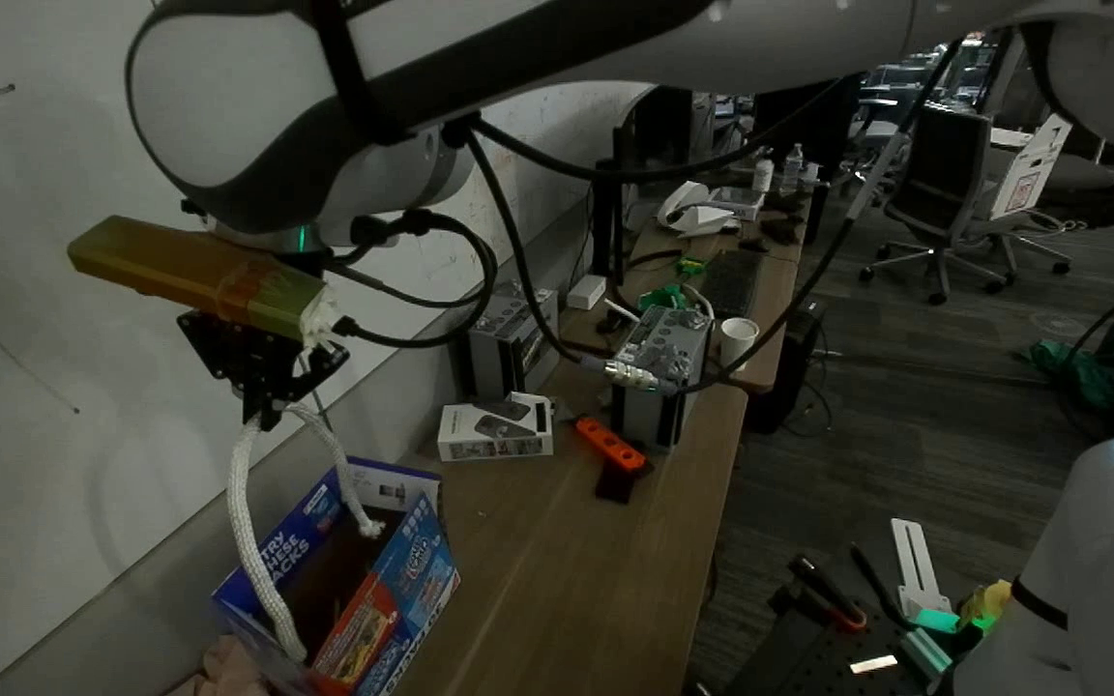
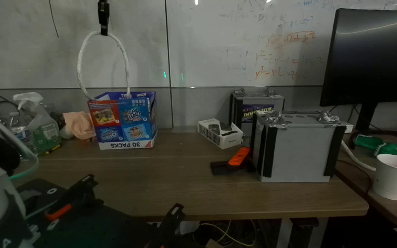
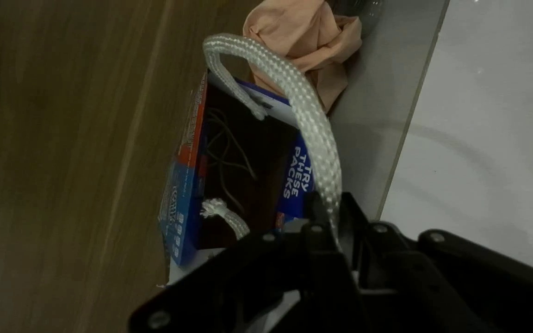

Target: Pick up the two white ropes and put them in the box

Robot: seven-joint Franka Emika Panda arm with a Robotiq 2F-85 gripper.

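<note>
Your gripper [image 3: 332,216] is right up front in the wrist view, pinching a white rope [image 3: 315,122] near its middle, so you've got a loop with both ends hanging at the mouth of the box [image 2: 122,121] (can't tell how deep they go). That box stands along the wall-side edge of the surface [image 2: 177,189], thin strands [image 3: 244,156] lying inside, peach cloth [image 2: 79,125] bunched just beside it.
</note>
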